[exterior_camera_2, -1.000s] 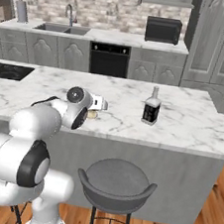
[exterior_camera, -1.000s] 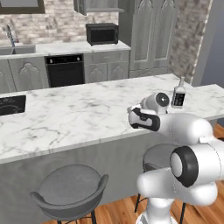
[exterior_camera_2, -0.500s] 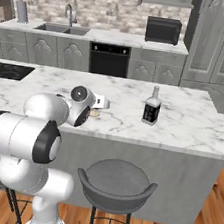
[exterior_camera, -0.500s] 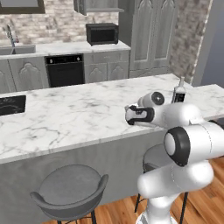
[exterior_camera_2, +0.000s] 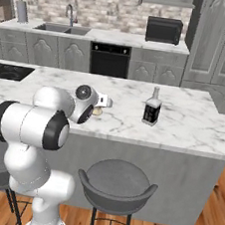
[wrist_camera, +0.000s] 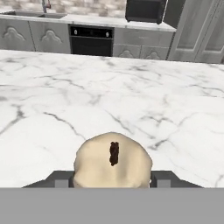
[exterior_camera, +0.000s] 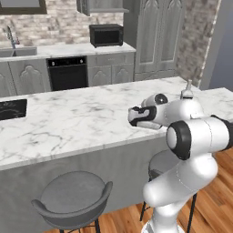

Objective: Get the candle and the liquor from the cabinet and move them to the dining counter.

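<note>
Your end effector (wrist_camera: 112, 177) sits low over the tabletop (wrist_camera: 131, 100) of the dining counter, jaws part-way closed with the candle (wrist_camera: 113, 162) between them. In the hand view its tan top with the dark wick fills the gap, and a dark fingertip (wrist_camera: 59, 178) shows at each flank. That reads as a grip on the candle, though you cannot tell whether its base already rests on the marble.

In the right base view the end effector (exterior_camera_2: 105, 101) points out across the tabletop (exterior_camera_2: 192, 130), with the candle (exterior_camera_2: 97, 111) a small tan shape just beneath its tip. The left base view shows the end effector (exterior_camera: 133, 115) near the counter's front edge.

The liquor (exterior_camera_2: 152, 107) already stands upright on the same tabletop, well apart from the candle toward your right. In the left base view only its stopper and neck (exterior_camera: 187, 91) clear the arm.

So the step in hand looks like setting the candle down:
- Lower straight until the wide base sits flat on the marble; don't release while it hangs.
- Keep the candle level so it doesn't land on one edge and rock.
- Spread the jaws fully before pulling back, then retreat along the hand's own axis to avoid dragging the candle.
- Steer the elbow away from the liquor.
</note>
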Motion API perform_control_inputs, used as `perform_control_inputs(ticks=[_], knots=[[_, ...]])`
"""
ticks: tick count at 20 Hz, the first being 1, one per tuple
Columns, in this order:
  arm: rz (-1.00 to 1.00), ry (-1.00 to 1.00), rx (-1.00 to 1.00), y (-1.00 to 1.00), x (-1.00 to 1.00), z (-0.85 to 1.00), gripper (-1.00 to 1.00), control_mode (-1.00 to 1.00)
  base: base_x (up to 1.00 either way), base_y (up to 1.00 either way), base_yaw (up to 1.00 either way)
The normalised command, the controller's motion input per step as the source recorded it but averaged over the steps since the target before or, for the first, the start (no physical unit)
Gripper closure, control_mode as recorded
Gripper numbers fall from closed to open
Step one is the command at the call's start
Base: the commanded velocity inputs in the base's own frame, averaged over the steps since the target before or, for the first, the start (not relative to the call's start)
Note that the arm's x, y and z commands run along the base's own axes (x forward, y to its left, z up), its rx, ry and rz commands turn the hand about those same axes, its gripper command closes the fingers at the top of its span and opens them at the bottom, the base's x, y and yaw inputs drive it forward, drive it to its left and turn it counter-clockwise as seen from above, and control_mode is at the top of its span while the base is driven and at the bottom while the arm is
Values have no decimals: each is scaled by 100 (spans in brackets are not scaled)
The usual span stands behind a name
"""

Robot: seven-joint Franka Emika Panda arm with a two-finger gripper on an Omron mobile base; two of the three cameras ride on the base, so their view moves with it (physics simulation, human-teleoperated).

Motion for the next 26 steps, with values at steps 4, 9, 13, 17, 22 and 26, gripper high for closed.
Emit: perform_control_inputs(ticks=[4, 9, 13, 17, 22, 26], knots=[[0, 0, 0, -2, 22, -30, 100, -100, 0, 0, 0], [0, 0, 0, -1, 20, -35, 100, -100, 0, 0, 0], [0, 0, 0, 0, 11, -43, 100, -100, 0, 0, 0], [0, 0, 1, 0, 1, -36, 100, -100, 0, 0, 0], [0, 0, 1, 0, 0, -38, 100, -100, 0, 0, 0], [0, 3, 0, 0, 0, -35, 100, -100, 0, 0, 0]])
